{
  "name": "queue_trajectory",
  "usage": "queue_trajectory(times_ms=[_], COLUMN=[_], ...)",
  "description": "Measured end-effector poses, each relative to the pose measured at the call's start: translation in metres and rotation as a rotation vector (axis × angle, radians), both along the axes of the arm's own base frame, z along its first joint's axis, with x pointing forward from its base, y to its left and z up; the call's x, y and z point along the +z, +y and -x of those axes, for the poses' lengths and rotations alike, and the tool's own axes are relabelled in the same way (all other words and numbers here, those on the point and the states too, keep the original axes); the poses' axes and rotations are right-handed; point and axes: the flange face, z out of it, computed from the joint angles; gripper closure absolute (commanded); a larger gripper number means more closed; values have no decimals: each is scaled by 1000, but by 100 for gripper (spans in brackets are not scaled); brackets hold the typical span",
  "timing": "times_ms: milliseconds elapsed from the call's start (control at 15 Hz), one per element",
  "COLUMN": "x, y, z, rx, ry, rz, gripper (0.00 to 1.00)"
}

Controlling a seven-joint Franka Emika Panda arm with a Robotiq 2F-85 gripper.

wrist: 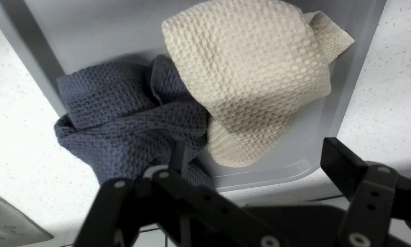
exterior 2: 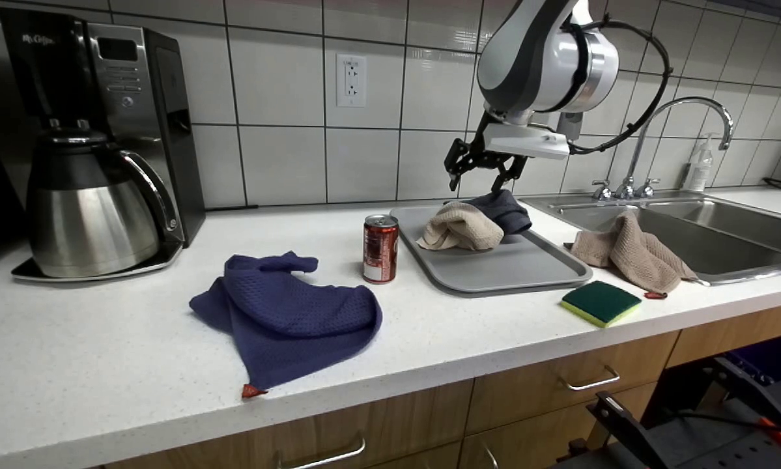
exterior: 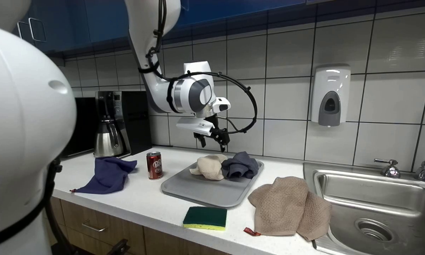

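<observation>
Cream cloth (wrist: 250,75) bunched on grey tray (exterior: 205,193), below jaws. Dark blue-grey cloth (wrist: 123,116) touching it, also below jaws, one finger partly over it in wrist view. Gripper (exterior 2: 475,187) spread wide, apart from both cloths. Farther from jaws: green-yellow sponge (exterior: 205,216) just beside tray, brown cloth (exterior: 286,205) toward sink (exterior: 340,212), red can (exterior: 154,165) on tray's opposite side, then navy cloth (exterior 2: 292,312). Coffee maker (exterior 2: 133,117) well apart from jaws.

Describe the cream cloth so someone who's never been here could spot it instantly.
Find the metal sink; left of it in both exterior views lies a flat gray tray. The cream cloth sits bunched on that tray, its pale color setting it apart from the dark blue-gray cloth beside it.
</observation>
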Motion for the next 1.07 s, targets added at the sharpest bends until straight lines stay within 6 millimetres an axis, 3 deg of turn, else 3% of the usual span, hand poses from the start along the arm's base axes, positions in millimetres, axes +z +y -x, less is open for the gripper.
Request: queue_trajectory(times_ms=[333, 1067], x=[-13, -38], y=[11, 13], z=[-7, -18], rx=[39, 63], ry=[16, 64], rz=[5, 17], gripper=[0, 0])
